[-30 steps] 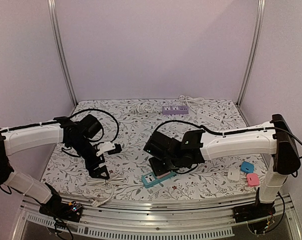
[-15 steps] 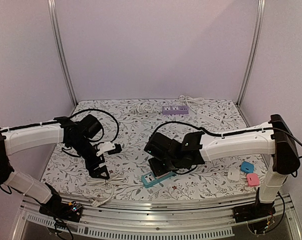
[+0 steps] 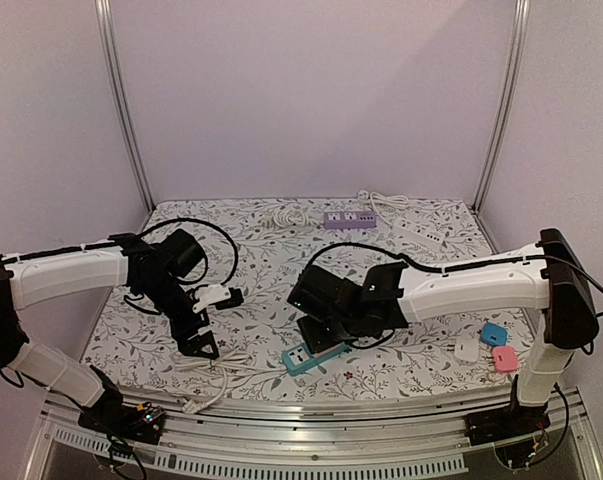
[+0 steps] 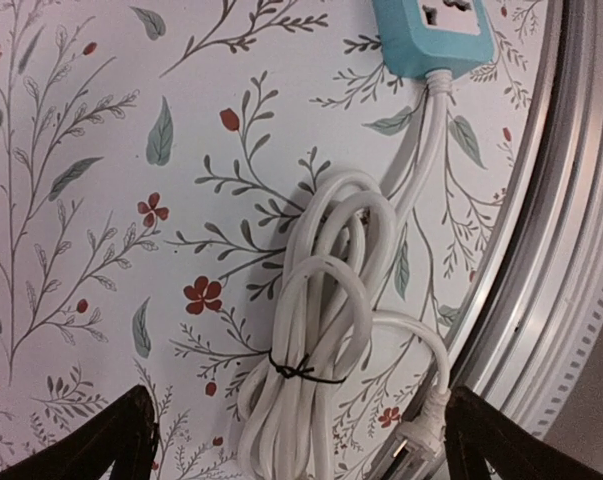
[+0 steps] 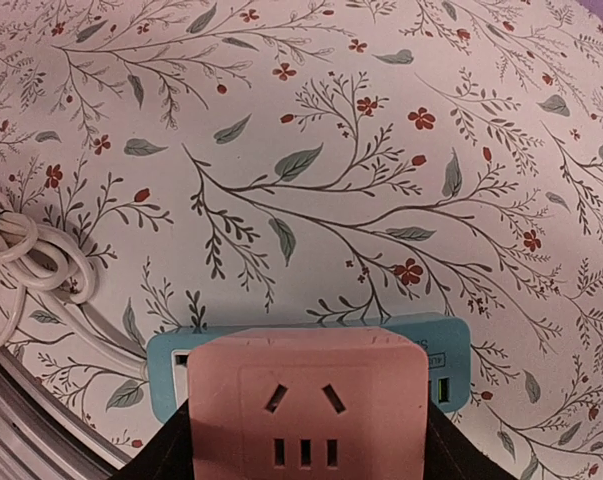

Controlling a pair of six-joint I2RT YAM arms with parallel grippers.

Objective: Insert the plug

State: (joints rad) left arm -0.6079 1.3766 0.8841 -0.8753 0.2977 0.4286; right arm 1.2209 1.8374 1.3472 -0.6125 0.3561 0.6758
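a: where is the plug?
b: the pink plug (image 5: 306, 415) is clamped between the fingers of the right gripper (image 5: 306, 445), socket face up toward the wrist camera. it is directly over the middle of the teal power strip (image 5: 171, 375); i cannot tell if its pins are in.
a: how does the strip lie?
b: flat on the floral table (image 5: 281, 150), long axis left to right in the right wrist view. the left gripper (image 4: 301, 440) hangs spread wide over the coiled white cord (image 4: 321, 330).

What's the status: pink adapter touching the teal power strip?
Cannot tell. In the right wrist view, the pink adapter overlaps the teal power strip, hiding any contact or gap; the top view doesn't resolve it.
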